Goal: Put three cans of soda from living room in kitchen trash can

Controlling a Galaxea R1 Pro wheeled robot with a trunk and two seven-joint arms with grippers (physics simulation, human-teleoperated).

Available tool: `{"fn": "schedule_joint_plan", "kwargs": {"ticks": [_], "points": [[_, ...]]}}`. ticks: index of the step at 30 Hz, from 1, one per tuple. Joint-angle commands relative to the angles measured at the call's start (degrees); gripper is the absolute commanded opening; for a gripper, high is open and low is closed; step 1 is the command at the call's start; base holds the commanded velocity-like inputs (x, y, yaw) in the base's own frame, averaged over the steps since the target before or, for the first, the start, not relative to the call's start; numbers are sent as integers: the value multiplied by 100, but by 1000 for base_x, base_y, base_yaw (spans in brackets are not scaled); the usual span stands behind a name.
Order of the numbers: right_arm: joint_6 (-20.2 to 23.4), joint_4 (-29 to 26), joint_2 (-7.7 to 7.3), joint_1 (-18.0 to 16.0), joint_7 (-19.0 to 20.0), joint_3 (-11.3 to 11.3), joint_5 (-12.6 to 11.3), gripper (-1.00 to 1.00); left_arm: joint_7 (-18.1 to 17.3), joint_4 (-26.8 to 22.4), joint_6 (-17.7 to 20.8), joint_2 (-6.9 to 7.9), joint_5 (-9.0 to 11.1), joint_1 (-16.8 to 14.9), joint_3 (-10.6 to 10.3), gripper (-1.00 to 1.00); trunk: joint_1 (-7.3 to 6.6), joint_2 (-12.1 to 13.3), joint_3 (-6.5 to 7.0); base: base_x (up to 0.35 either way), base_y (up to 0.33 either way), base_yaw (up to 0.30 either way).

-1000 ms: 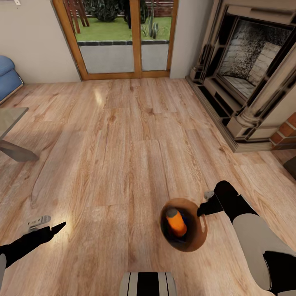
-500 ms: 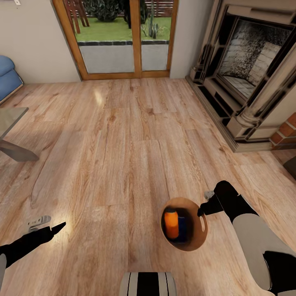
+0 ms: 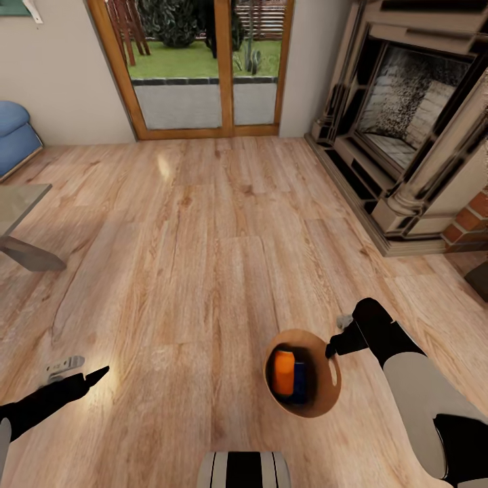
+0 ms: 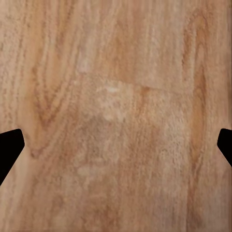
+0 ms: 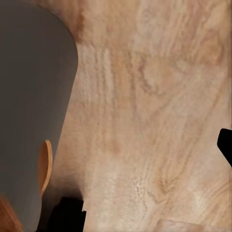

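Observation:
The tash can (image 3: 324, 400), a small round bin with a coppery brown inside, stands on the wood floor at my lower right. An orange can of soda (image 3: 283, 372) and a dark blue one (image 3: 300, 381) are inside it. My right gripper (image 3: 331, 348) is at the bin's rim, by its handle hole. In the right wrist view the bin's grey wall (image 5: 29, 111) is close beside the gripper. One fingertip (image 5: 225, 145) stands wide out over bare floor and the other is hidden, so the jaws look open. My left gripper (image 4: 116, 147) hangs open over bare planks, holding nothing.
A glass-topped table (image 3: 17, 203) and a blue sofa (image 3: 15, 132) are at the far left. Glazed wooden doors (image 3: 203, 68) are straight ahead. A brick fireplace (image 3: 413, 129) with a raised hearth fills the right. Open wood floor (image 3: 203, 257) lies between them.
The orange can in the bin went from leaning to straighter. The whole picture shifted slightly down, so the camera moved. Both arms hold their places.

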Motion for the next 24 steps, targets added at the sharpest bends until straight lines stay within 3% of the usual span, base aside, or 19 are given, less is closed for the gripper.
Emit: {"fn": "schedule_joint_plan", "kwargs": {"ticks": [1, 24], "points": [[0, 0, -1, 0, -5, 1, 35, 100, 2, 0, 2, 0, -1, 0, -13, 100, -2, 2, 23, 0, 0, 0], [0, 0, -9, 0, -5, 7, 35, 100, 163, 113, 10, 0, -8, 0, -148, 100, -467, 844, 445, 0, 0, 0]]}}
